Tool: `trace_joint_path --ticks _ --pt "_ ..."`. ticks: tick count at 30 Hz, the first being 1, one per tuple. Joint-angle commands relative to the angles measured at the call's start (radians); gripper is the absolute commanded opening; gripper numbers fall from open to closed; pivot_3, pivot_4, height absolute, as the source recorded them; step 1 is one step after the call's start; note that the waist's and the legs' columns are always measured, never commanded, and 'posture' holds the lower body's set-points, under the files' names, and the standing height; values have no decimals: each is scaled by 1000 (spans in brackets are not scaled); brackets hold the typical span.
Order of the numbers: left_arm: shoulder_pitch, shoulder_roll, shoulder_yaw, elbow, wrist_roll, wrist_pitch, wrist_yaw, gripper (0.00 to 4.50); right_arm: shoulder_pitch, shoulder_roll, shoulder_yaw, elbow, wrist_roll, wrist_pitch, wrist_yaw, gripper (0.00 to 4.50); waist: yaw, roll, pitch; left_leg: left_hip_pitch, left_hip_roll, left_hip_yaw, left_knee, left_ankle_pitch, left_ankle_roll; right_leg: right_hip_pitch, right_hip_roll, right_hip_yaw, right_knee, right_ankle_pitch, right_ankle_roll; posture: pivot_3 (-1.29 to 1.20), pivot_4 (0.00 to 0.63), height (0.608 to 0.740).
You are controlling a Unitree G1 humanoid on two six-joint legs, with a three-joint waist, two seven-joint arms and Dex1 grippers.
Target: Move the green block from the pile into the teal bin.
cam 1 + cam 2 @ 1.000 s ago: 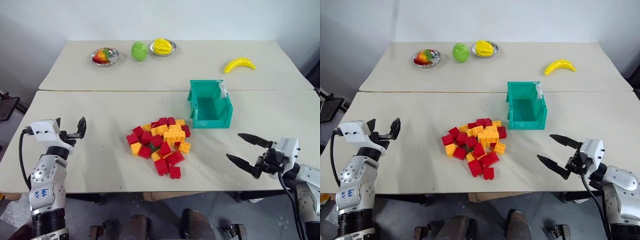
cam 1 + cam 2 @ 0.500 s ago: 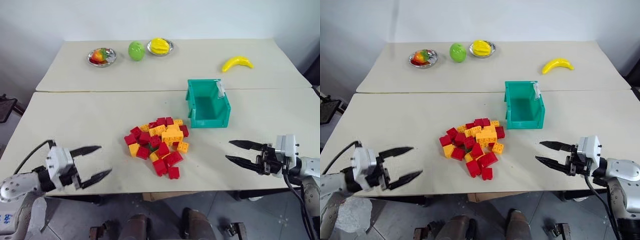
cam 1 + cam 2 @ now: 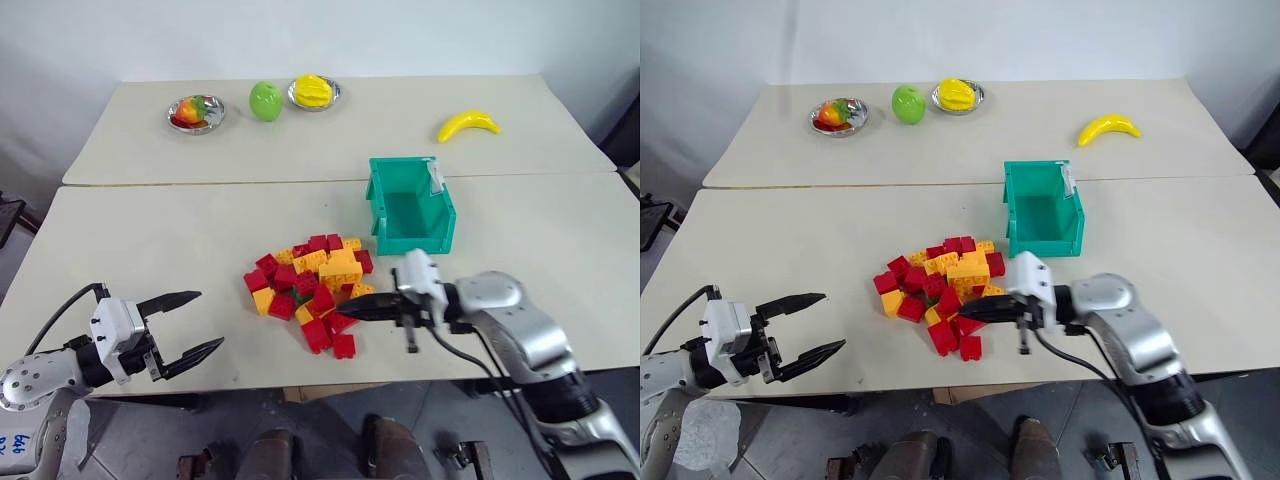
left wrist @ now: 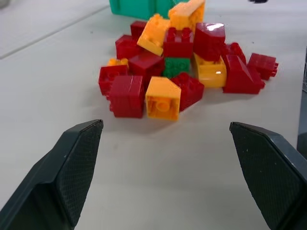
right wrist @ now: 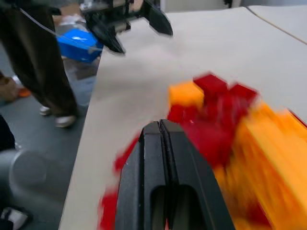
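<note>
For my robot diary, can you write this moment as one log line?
right tool: shut, at brick pile | small dark green studded brick: in pile | left tool: open

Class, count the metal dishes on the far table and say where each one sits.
2. One dish holding mixed-colour fruit sits at the far left; the other dish with yellow fruit sits right of the green apple.

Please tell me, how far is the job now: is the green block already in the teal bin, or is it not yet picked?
Nothing is finished yet. The green block sits inside the pile, between red and yellow bricks, and the teal bin looks empty. In hand: the right claw, shut and holding nothing, points into the pile's near side. The left claw is open, off to the side. Left: expose the block, grip it, carry it to the bin.
</note>
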Motion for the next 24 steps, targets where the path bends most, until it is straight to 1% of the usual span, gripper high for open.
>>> trace_joint_path --ticks 1,4,6,8,14,16,20,24 --pt "-2 -10 -1 -25 -9 1 12 4500 -111 86 99 76 -95 72 -82 22 -2 0 0 -1 0 0 0 0 0 -1 0 0 1 0 0 0 150 740" --pt "-4 -19 -4 -28 -3 4 24 4500 -168 111 151 169 -182 44 -101 22 1 0 0 -2 -1 -2 0 0 0 -3 0 -1 3 0 -1 0 150 740" --pt "-12 -25 -8 -30 6 0 35 4500 -213 162 127 266 -231 3 -193 22 -2 -3 -2 -8 -2 -3 3 0 0 -8 0 -1 4 0 -1 0 150 740" --pt "-25 -32 -7 -31 8 2 53 4500 -260 185 98 365 -273 -58 -245 22 -5 -3 -2 -8 -3 -1 3 0 0 -10 0 -1 5 0 -1 0 150 740" --pt "-47 -37 -13 -17 14 3 74 4500 -354 164 40 570 -302 -185 -212 22 -10 -3 -2 -8 -3 0 3 0 0 -10 1 0 6 0 -1 0 150 740" --pt "-55 -40 -17 -9 17 1 79 4500 -354 161 45 560 -303 -199 -184 22 -15 -3 -2 -8 -3 0 3 0 0 -10 2 0 6 0 -1 0 150 740" --pt "-70 -43 -27 1 19 1 83 4500 -304 143 92 432 -306 -157 -101 22 -27 -3 -2 -9 -2 1 3 0 0 -11 4 0 6 0 -1 0 150 740" --pt "-76 -46 -34 -1 18 5 86 4500 -238 106 125 317 -341 -126 -82 22 -29 -3 -2 -9 0 2 3 -1 -2 -12 6 0 6 0 -1 0 150 740"
